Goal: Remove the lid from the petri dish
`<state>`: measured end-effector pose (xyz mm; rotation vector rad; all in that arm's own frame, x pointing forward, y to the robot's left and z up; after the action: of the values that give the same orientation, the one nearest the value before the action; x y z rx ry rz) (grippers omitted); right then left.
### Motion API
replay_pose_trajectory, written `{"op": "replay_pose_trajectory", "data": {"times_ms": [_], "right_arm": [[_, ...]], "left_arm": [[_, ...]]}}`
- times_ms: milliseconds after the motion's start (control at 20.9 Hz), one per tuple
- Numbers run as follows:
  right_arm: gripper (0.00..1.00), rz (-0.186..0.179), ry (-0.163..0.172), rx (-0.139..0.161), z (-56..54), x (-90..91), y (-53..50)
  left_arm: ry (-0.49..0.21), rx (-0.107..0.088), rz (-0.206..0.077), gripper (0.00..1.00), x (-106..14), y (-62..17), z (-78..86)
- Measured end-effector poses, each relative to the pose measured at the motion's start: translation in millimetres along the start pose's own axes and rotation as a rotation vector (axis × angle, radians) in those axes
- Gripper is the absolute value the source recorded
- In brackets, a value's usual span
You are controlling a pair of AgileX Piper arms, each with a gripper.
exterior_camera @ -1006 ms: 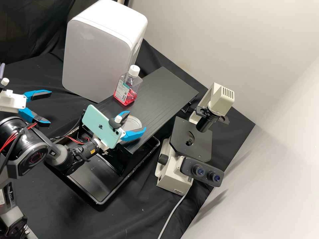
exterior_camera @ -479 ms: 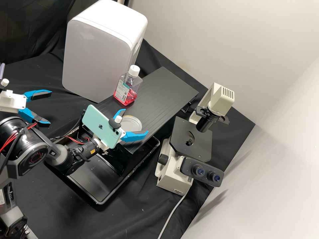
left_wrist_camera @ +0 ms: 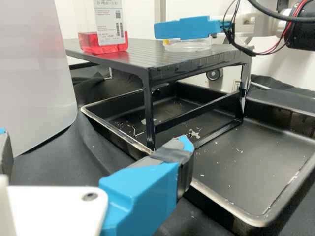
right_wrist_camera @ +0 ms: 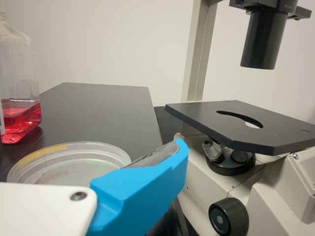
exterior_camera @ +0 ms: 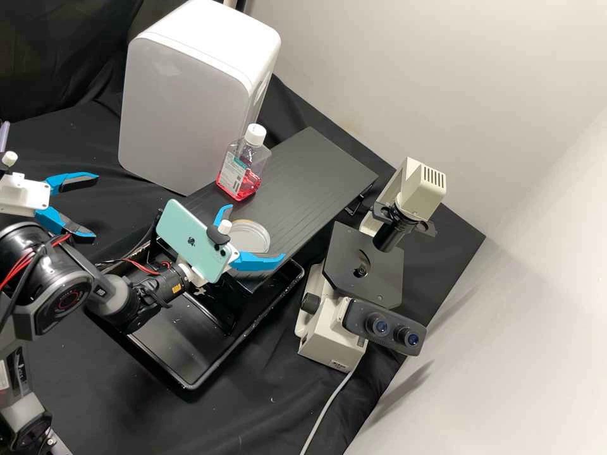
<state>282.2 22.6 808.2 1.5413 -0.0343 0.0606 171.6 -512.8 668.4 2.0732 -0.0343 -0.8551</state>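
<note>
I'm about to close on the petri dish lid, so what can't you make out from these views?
1. Finger contact with the petri dish: in the high view the mint-green mount hides its near rim, so the right gripper touching or apart is unclear.
2. Edge of the lid: in the right wrist view a blue finger covers its near side.
3. Dish top: in the left wrist view the right gripper's finger crosses it.

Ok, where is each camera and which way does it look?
High view: up off the arms, looking down on the bench; left fingers and right fingers show.
Left wrist view: on the left arm, facing the tray and shelf; left fingers show.
Right wrist view: on the right arm, facing the microscope; right fingers show.
Shared: all see the petri dish.
</note>
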Motion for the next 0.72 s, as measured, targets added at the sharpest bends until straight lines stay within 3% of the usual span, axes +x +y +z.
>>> {"op": "replay_pose_trajectory", "data": {"times_ms": [335,719], "right_arm": [[1.0,-0.024,-0.008,-0.001,2.3,1.1,-6.7],[1.0,-0.027,-0.011,-0.001,3.2,1.3,-7.7]], "left_arm": [[0.002,-0.001,0.0,1.0,0.1,-0.2,-0.2],[0.001,-0.001,-0.009,1.0,0.4,-2.1,0.8]]}}
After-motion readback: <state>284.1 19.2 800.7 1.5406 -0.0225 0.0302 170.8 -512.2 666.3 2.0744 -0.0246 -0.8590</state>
